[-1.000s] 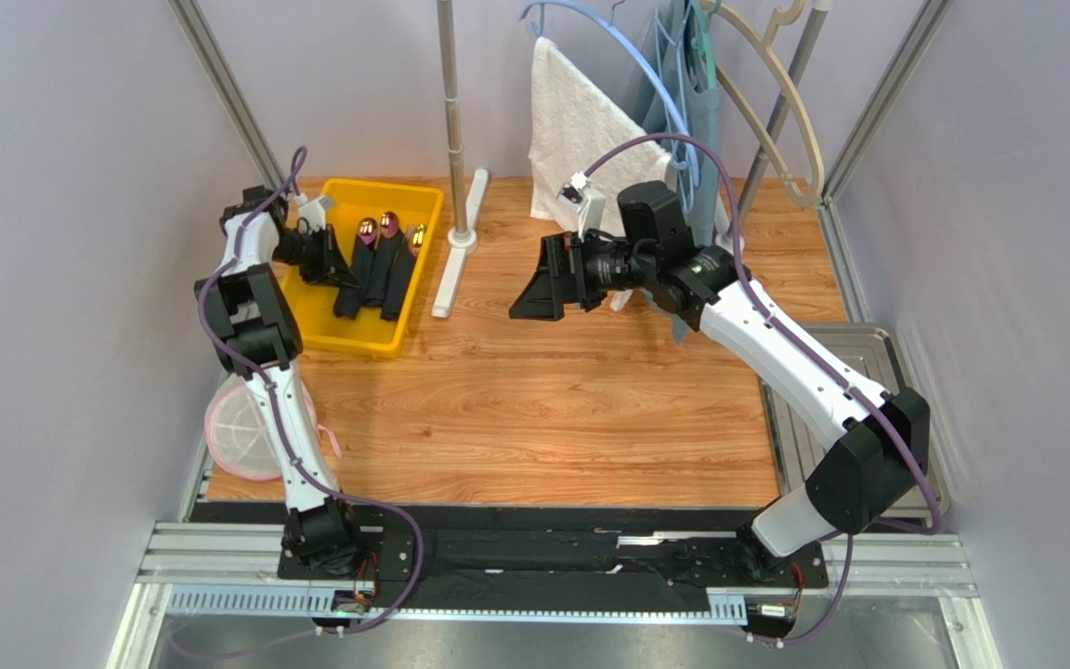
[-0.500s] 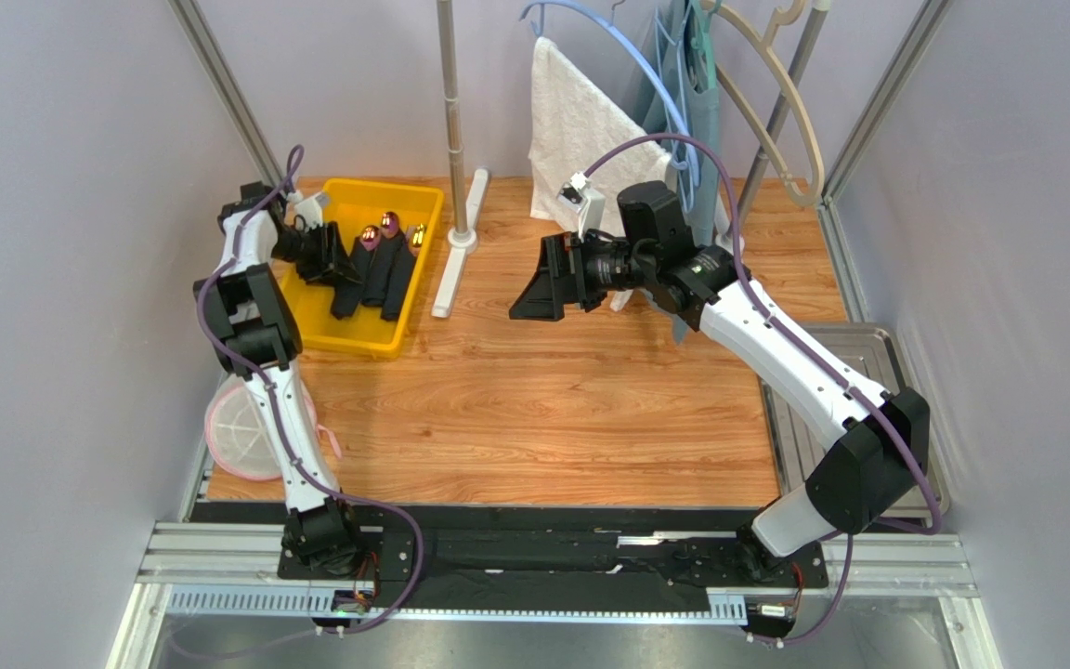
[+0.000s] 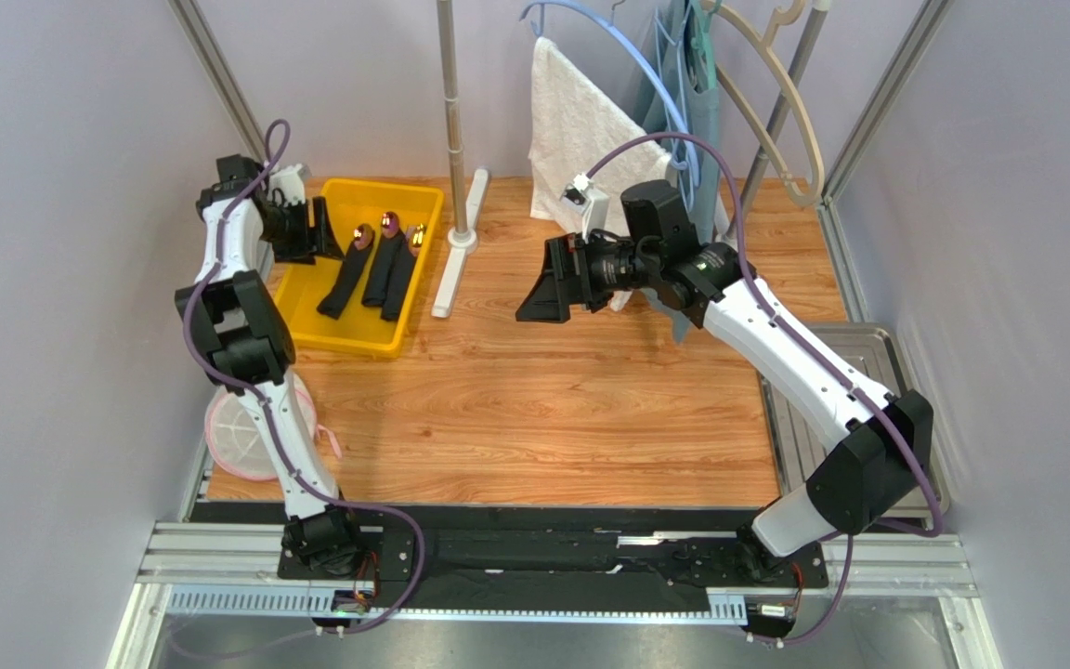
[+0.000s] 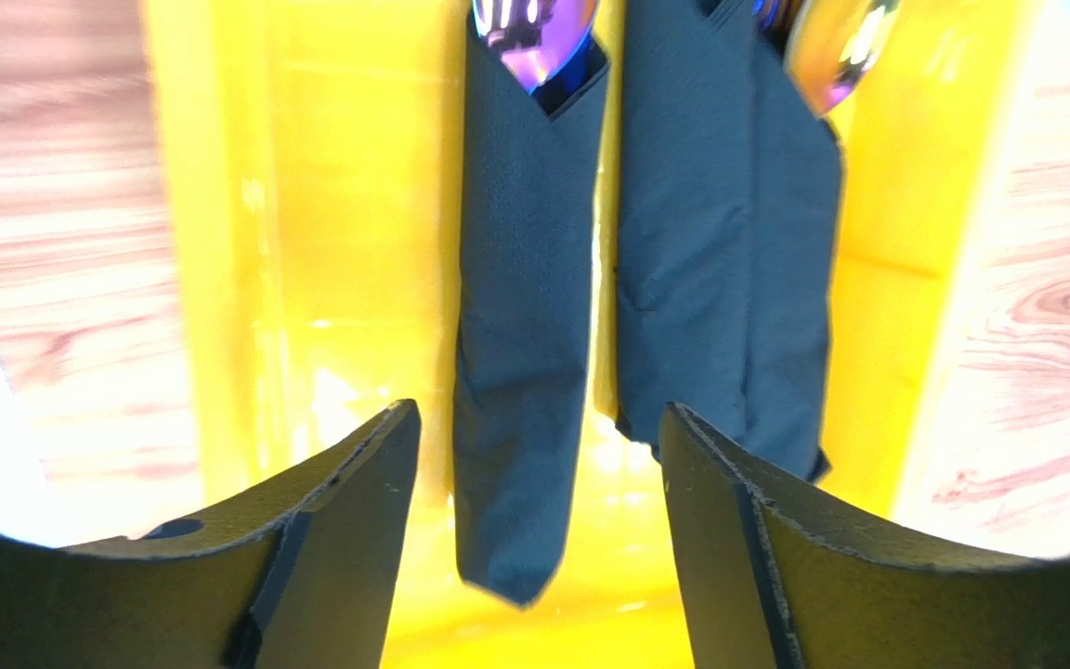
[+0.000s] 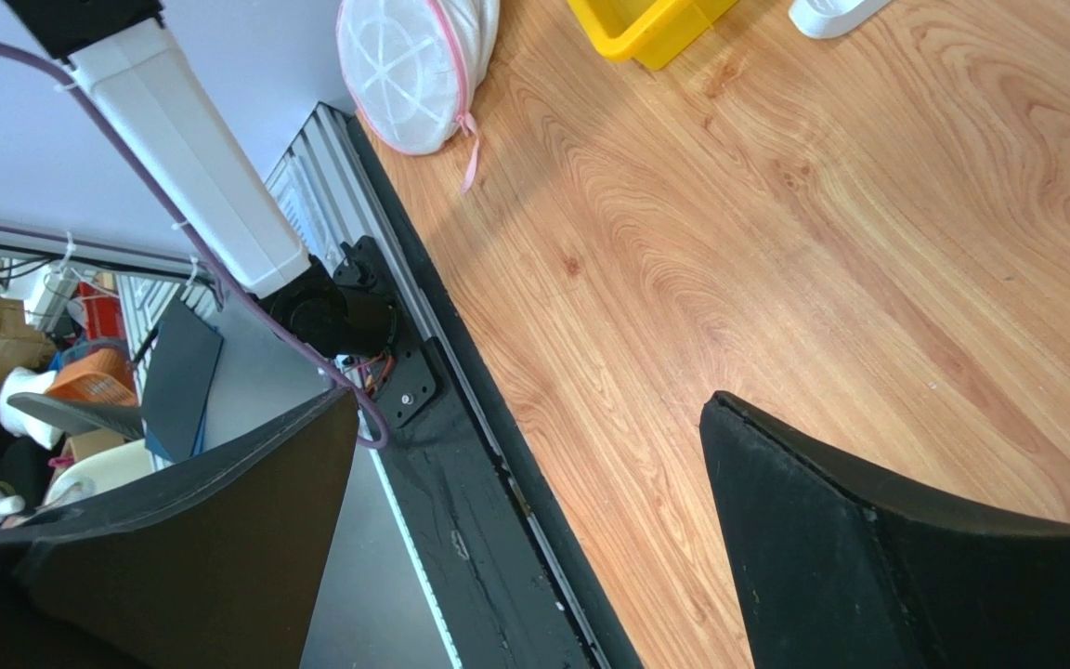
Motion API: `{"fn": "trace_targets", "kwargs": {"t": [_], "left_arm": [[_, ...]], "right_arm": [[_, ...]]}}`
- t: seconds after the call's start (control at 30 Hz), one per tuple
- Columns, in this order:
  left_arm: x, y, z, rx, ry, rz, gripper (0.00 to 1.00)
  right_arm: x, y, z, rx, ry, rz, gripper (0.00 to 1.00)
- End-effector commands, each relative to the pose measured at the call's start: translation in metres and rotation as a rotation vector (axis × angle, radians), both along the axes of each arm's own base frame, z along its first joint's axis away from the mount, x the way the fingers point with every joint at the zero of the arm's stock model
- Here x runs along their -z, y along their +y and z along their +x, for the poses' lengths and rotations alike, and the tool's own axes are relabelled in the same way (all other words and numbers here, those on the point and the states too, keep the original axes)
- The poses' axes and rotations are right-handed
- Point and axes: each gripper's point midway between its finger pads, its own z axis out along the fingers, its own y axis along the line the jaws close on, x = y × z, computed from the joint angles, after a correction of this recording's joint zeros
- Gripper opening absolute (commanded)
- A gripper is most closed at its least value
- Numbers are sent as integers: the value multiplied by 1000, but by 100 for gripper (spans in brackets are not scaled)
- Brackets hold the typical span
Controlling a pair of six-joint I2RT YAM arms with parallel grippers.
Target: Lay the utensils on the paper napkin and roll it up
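Three rolled black paper napkin bundles lie side by side in the yellow bin (image 3: 306,296); the left one (image 3: 347,279) (image 4: 527,349) is nearest my left gripper. Shiny purple-gold utensil heads (image 3: 390,220) (image 4: 534,21) stick out of the rolls' far ends. My left gripper (image 3: 297,230) (image 4: 538,418) hovers at the bin's back left, open, its fingers on either side of the left roll's tail without touching it. My right gripper (image 3: 555,286) (image 5: 534,402) hangs open and empty above the middle of the table.
A white towel (image 3: 569,126) and hangers hang on a rack at the back. A pole (image 3: 451,112) with a white base (image 3: 454,272) stands right of the bin. A white mesh pouch (image 3: 241,432) (image 5: 415,63) lies at the table's left edge, a metal tray (image 3: 848,404) at the right.
My left gripper has opened, let go of the left napkin roll in the bin, and drawn back toward the bin's back left. The right arm has barely moved.
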Motion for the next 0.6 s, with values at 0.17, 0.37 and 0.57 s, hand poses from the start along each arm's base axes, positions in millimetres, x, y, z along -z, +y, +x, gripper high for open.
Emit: {"fn": "trace_targets", "kwargs": {"t": [0.17, 0.37, 0.57], "left_arm": [[-128, -28, -29, 84, -263, 152, 99], [-192, -93, -86, 199, -396, 217, 99], [-215, -157, -151, 241, -462, 220, 99]], "right_arm": [[-50, -32, -16, 22, -208, -19, 99], [-57, -70, -30, 96, -309, -82, 100], [-52, -115, -48, 211, -368, -140, 100]]}}
